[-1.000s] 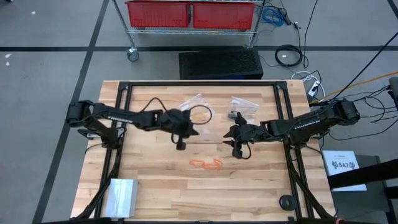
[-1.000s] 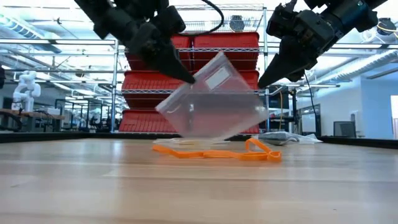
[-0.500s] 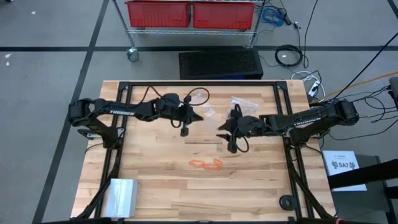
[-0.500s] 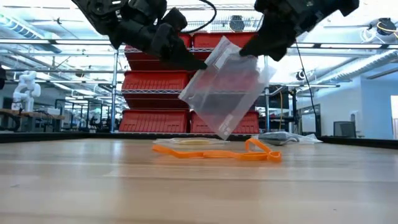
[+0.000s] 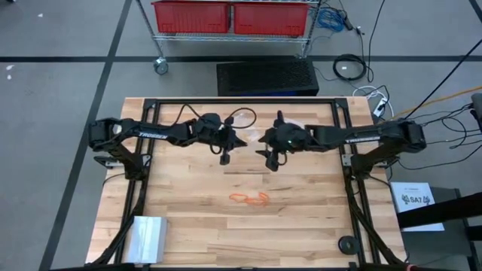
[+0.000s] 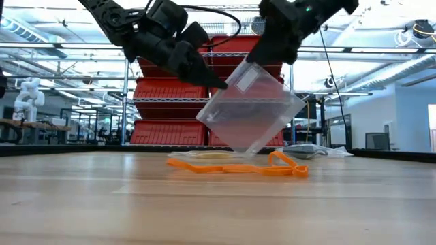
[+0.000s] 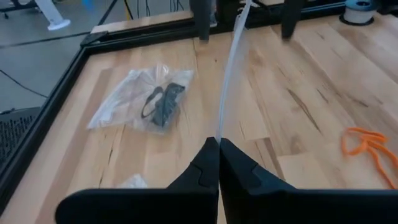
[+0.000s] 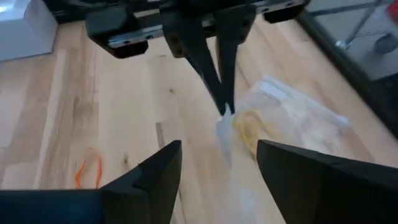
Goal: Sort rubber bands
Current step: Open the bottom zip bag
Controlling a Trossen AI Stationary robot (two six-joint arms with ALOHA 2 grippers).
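surface (image 5: pixel 188 233): wooden | clear bag (image 6: pixel 248 109): limp, slick, hangs above centre | left gripper (image 7: pixel 219 144): clamped on bag's edge | right gripper (image 8: pixel 219 163): spread wide beside bag | rubber bands (image 5: pixel 250 198): orange loops on surface mid-front; light, stretchy, probably best pinched on one strand

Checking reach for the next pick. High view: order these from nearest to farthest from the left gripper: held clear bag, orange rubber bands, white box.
1. Held clear bag: pinched in the shut left gripper, mid-table.
2. Orange rubber bands: on the table, toward the near edge.
3. White box: near-left corner.
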